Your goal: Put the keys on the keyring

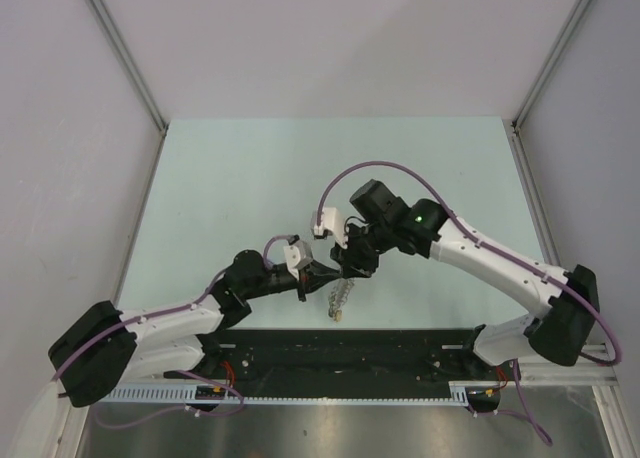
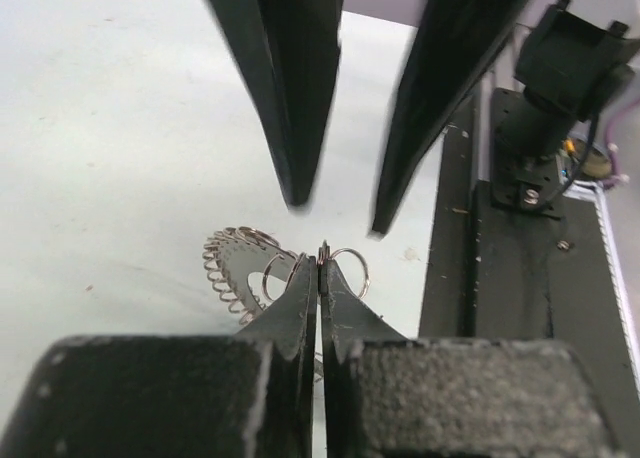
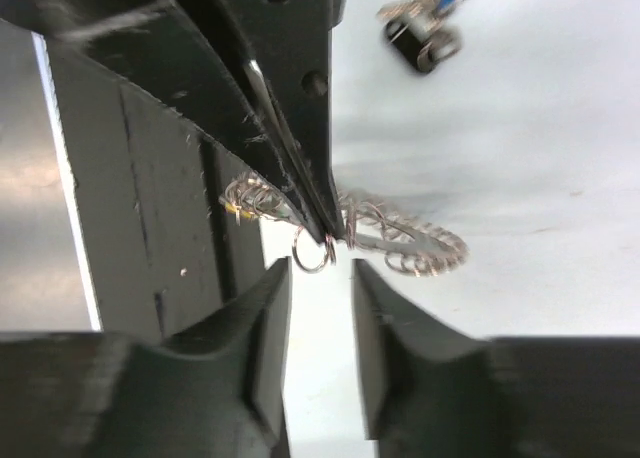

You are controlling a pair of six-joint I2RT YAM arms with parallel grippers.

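The keyring (image 1: 338, 300) is a grey ring fringed with small silvery rings and hangs just above the pale table. My left gripper (image 2: 319, 261) is shut on a small ring at the edge of the keyring (image 2: 232, 268). My right gripper (image 3: 320, 270) is open with nothing between its fingers, its tips just short of that pinched ring. In the right wrist view the left arm's fingers (image 3: 298, 168) come down from above onto the keyring (image 3: 420, 246). The keys (image 3: 425, 30), with blue and black tags, lie apart on the table. The overhead view hides them.
A black base rail (image 1: 340, 348) runs along the near edge of the table (image 1: 250, 178), right beside the hanging ring. Pale enclosure walls (image 1: 60, 128) stand on the left, right and far sides. The right arm's base (image 2: 560, 68) shows at the right end of the rail.
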